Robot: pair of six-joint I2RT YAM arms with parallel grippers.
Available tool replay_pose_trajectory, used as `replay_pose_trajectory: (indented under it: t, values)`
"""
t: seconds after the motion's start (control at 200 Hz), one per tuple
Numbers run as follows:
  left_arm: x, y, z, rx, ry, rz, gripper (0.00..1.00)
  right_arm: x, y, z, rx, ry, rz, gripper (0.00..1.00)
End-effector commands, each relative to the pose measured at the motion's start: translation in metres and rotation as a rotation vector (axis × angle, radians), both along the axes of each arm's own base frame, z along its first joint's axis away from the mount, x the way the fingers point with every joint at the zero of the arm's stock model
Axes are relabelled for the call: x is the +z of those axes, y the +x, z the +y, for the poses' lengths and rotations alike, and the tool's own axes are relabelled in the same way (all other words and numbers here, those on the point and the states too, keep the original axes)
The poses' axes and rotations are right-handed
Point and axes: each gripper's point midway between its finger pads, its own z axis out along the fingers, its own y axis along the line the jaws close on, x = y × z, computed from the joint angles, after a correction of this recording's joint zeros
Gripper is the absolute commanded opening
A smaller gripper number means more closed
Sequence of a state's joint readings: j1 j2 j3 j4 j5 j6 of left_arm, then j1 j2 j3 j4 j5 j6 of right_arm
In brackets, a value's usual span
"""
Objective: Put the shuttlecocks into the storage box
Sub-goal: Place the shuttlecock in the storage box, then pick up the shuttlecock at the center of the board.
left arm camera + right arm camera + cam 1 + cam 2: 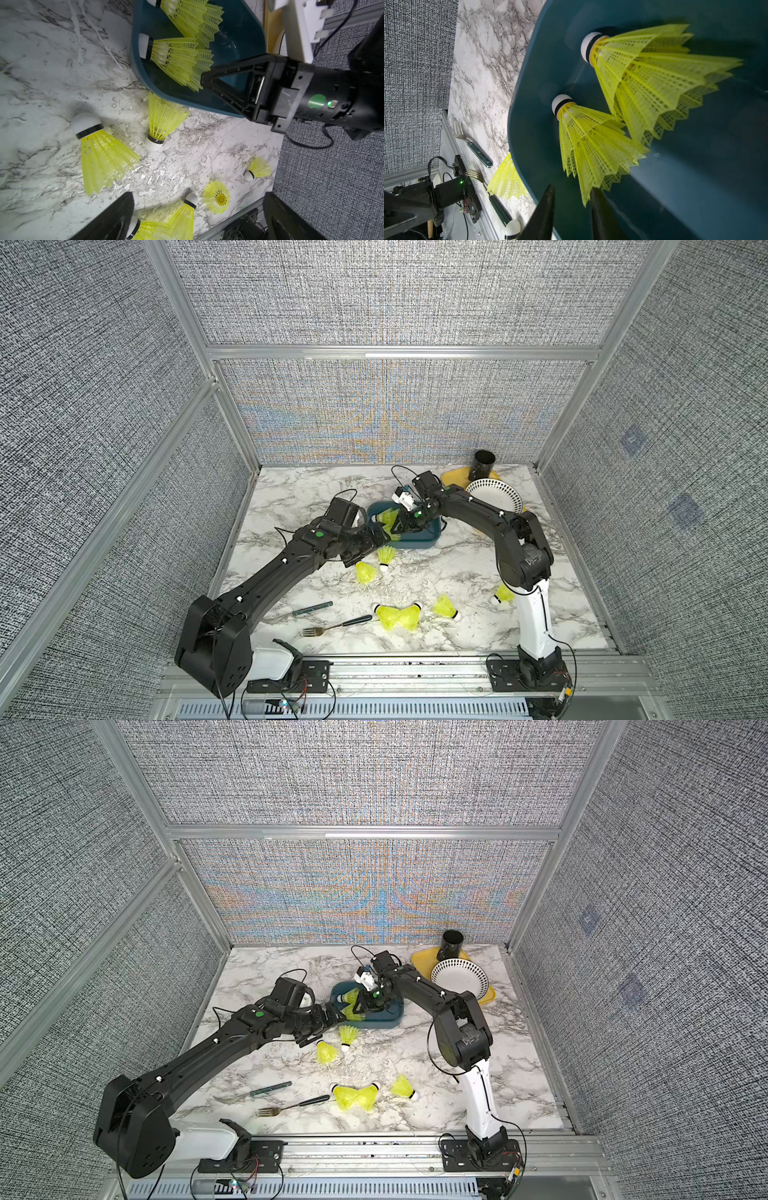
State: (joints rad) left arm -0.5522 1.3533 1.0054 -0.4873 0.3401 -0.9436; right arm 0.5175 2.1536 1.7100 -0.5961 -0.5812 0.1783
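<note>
Ribbed neon shuttlecocks (591, 149) are found lying inside the glossy rounded teal storage box (695, 187)
right gripper (572, 187) is seen parted, nothing pinched; left gripper (197, 197) is spread wide near loose mesh-skirted ones on the marble table (41, 62)

Two shuttlecocks (591, 145) lie in the storage box (415, 545) beneath my right claw (572, 189). Two more lie just before it, four farther forward; fork (332, 626) front-left, bowl (494, 497) on tray (453, 477) behind to the right.
</note>
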Motion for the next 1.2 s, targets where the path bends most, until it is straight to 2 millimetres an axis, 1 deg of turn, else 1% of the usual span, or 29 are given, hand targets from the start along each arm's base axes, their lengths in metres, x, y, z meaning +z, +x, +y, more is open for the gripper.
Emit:
replay_pose_trajectory:
  t: [0.0,0.32,0.45,0.525,0.646,0.756,0.831,0.906,1.001,1.071,1.196]
  values:
    - [0.001,0.001,0.001,0.007,0.000,-0.013,1.00,0.006,-0.002,-0.004,-0.012,-0.015,-0.010,0.34]
    - [0.000,-0.003,0.005,0.006,0.003,-0.021,1.00,0.021,-0.011,-0.012,-0.044,-0.017,-0.022,0.44]
    - [-0.001,-0.005,0.005,-0.004,0.000,-0.022,1.00,0.037,-0.010,-0.016,-0.077,-0.014,-0.052,0.49]
    - [0.000,-0.007,0.004,-0.016,-0.004,-0.021,0.99,0.050,-0.009,-0.018,-0.099,-0.009,-0.073,0.50]
    - [0.003,-0.011,0.005,-0.033,-0.004,-0.030,1.00,0.067,-0.016,-0.020,-0.139,0.008,-0.093,0.51]
    - [0.003,-0.016,0.007,-0.056,0.004,-0.032,1.00,0.081,-0.032,-0.019,-0.164,0.022,-0.127,0.50]
    - [0.003,-0.021,0.012,-0.056,0.019,-0.034,0.99,0.083,-0.047,-0.017,-0.166,0.010,-0.146,0.50]
    - [0.001,-0.027,0.018,-0.048,0.038,-0.032,1.00,0.086,-0.066,-0.011,-0.155,0.025,-0.151,0.49]
    - [-0.001,-0.035,0.028,-0.035,0.062,-0.029,0.99,0.086,-0.091,0.003,-0.135,0.047,-0.137,0.47]
    - [-0.002,-0.040,0.034,-0.023,0.074,-0.035,0.99,0.082,-0.107,0.015,-0.122,0.053,-0.129,0.47]
    - [-0.004,-0.047,0.039,-0.016,0.069,-0.036,0.99,0.079,-0.127,0.035,-0.123,0.078,-0.117,0.47]
